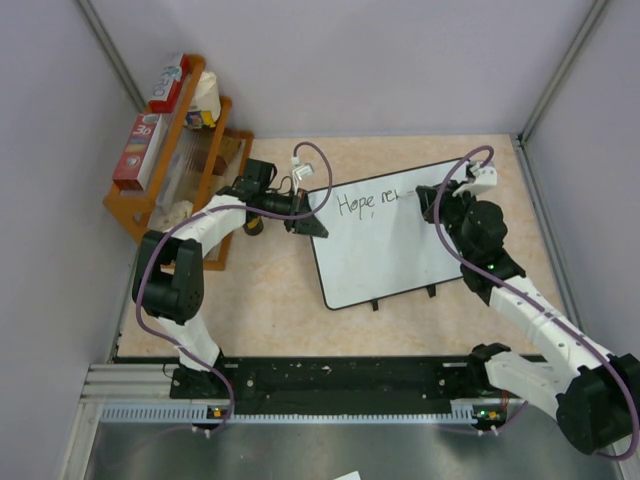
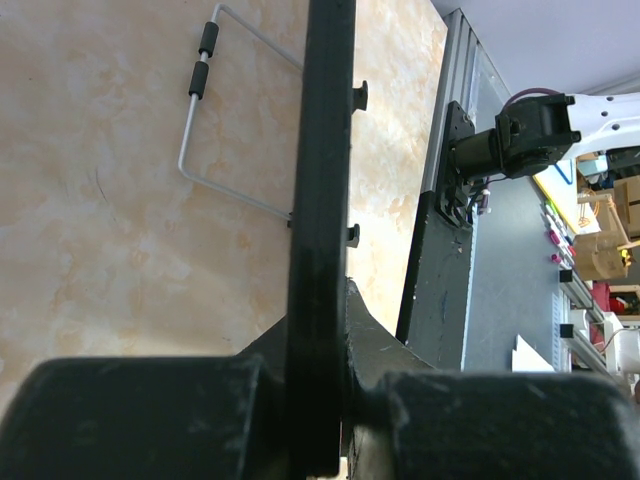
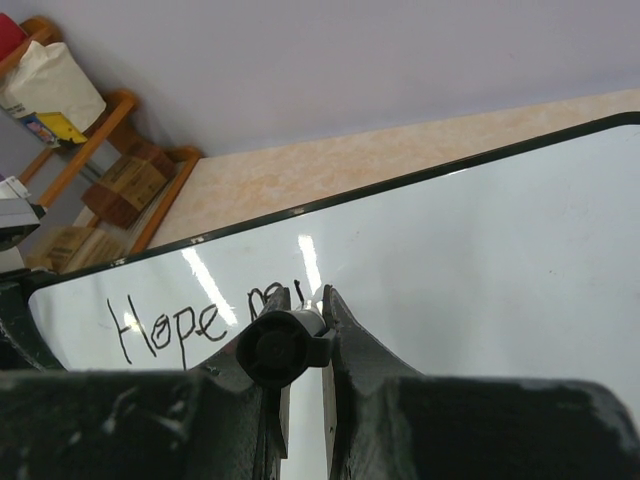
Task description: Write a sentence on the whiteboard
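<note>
Top external view: the whiteboard [image 1: 385, 255] stands propped up, leaning back, on the middle of the counter [image 1: 270, 300], turned at an angle, its two small black feet [image 1: 376, 304] pointing toward the arm bases.
Sentence: the sentence [image 1: 372, 203] runs along the upper part of the board in thin dark marker. It reads "Hope", followed by a few more strokes that are partly hidden by the right arm.
Left fingers: the left fingers [image 1: 312, 226] sit at the board's left edge. In the left wrist view they [image 2: 140, 410] are pressed together on the black rim [image 2: 320, 200], pinching the whiteboard edge-on.
Right fingers: the right fingers [image 1: 430, 205] hover over the board's upper right part, just past the last strokes. In the right wrist view they [image 3: 350, 330] pinch a marker [image 3: 275, 347], whose round dark end faces the camera.
Marker tip: hidden behind the fingers, so I cannot tell whether it touches the board.
Wire bail: in the left wrist view a bent wire bail [image 2: 215, 130] with two black sleeves reaches out from the rim over the counter.
Wooden rack: a wooden rack [image 1: 215, 150] stands at the far left corner, holding boxes and a pale bag.
</note>
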### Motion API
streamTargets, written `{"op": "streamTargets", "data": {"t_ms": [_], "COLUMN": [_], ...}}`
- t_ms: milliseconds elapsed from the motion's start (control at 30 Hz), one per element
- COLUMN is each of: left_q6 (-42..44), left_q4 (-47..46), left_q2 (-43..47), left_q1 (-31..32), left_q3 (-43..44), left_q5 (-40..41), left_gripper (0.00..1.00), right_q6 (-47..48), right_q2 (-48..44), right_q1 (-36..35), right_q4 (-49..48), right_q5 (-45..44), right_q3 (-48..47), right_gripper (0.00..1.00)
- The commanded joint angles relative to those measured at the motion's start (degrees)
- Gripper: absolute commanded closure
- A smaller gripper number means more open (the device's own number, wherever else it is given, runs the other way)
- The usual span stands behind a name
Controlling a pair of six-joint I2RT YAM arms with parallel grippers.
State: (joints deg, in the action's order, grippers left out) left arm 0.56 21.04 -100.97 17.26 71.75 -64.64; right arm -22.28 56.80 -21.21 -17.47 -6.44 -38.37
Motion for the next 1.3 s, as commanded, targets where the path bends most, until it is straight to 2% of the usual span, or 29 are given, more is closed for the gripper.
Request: {"op": "streamTargets", "data": {"t_ms": [0,567,933,1267], "left_q6": [9.5,9.6,9.6,9.6], "left_q4": [1.2,1.2,1.4,1.3], "left_q2": [-0.2,-0.4,-0.5,-0.5], "left_q1": [1.7,1.9,1.8,1.9], "left_q3": [-1.3,-1.3,-1.3,-1.2], "left_q5": [13.9,14.1,14.5,14.6], "left_gripper": [1.00,1.00,1.00,1.00], "right_q6": [0.7,0.7,0.0,0.7], "right_q2": [0.7,2.2,-2.3,-2.4], "right_q1": [0.6,0.6,0.6,0.6], "right_q4": [-0.5,-1.1,-0.5,1.0], "right_q5": [-2.3,-2.8,-1.4,-1.1], "right_q3": [-2.9,-5.3,-3.1,-2.0], "right_gripper": [1.00,1.00,1.00,1.00]}}
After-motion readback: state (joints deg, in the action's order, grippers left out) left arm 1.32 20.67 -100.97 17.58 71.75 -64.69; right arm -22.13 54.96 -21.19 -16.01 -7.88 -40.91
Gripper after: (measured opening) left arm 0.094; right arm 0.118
